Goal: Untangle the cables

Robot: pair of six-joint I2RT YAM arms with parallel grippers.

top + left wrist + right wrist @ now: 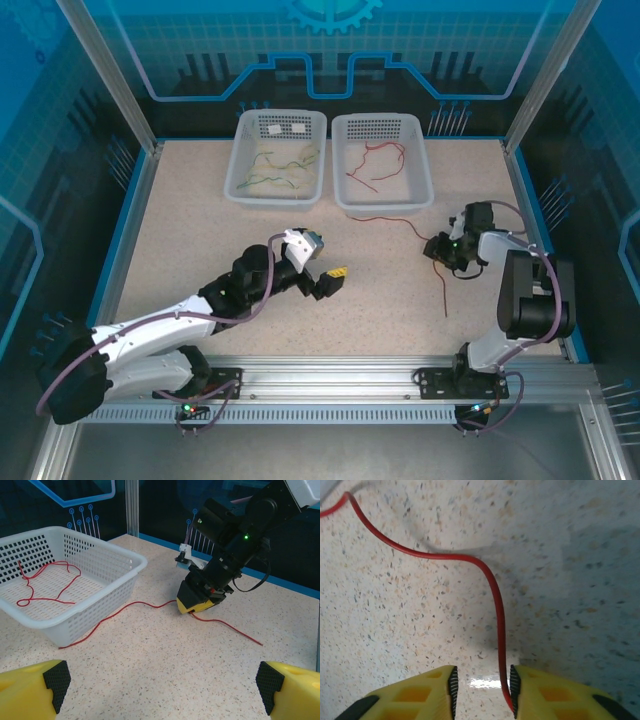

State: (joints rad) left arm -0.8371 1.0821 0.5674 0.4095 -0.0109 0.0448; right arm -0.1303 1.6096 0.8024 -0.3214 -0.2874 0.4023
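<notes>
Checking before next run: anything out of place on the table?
One red cable lies loose on the table, outside the right basket that holds the other red cable. Right claw straddles it, cable against one pad, jaws not closed on it.

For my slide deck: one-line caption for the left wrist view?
Right gripper straddling thin red cable beside white perforated plastic basket.
</notes>
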